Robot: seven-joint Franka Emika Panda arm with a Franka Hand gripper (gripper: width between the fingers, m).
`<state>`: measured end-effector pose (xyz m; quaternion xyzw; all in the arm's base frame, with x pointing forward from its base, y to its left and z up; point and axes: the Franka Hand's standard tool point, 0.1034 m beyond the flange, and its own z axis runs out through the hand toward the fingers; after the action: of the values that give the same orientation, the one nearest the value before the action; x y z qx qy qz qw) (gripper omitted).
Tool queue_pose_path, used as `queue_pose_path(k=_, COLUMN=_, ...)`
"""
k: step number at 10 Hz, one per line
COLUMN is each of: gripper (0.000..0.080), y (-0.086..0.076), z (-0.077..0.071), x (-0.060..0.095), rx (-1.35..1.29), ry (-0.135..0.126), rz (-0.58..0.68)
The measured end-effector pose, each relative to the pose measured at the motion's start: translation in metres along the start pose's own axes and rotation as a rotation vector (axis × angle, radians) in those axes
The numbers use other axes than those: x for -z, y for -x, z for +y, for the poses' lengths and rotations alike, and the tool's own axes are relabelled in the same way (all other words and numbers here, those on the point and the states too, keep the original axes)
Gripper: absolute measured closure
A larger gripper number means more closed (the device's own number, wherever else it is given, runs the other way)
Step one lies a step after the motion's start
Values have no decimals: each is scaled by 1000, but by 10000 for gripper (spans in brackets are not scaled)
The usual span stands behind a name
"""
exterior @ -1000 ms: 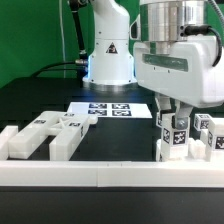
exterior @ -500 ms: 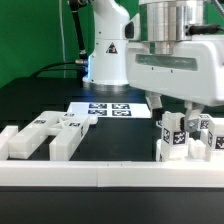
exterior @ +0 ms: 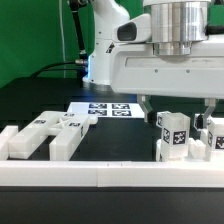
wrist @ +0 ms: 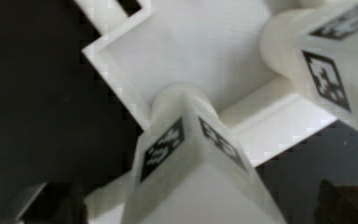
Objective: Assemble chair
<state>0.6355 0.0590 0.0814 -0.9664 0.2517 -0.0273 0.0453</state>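
White plastic chair assembly (exterior: 173, 135) stands at four o'clock in the exterior view, gripper (exterior: 178, 106) above it spread wide and empty; placement judged not done, next move calls for closing on the same upright post again to turn it further.

The arm (exterior: 108, 45) is built of smooth, rounded white shells, and a small dark mark (exterior: 110, 48) is printed on its base. Directly above the gripper (exterior: 175, 104) a shiny grey metal cylinder (exterior: 180, 20) is seen. The gripper body is a wide white box; its fingers (wrist: 51, 205) are dark.
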Motion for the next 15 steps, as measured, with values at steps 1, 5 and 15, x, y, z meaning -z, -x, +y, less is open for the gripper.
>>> queue_pose_path(k=1, gripper=150, y=0, z=0, x=0, rx=111, ry=0, rz=0)
queue_pose_path(k=5, gripper=150, y=-1, z=0, x=0, rx=364, ry=8, rz=8)
queue_pose_path(k=15, gripper=511, y=-2, z=2, x=0, rx=159, ry=6, rz=9)
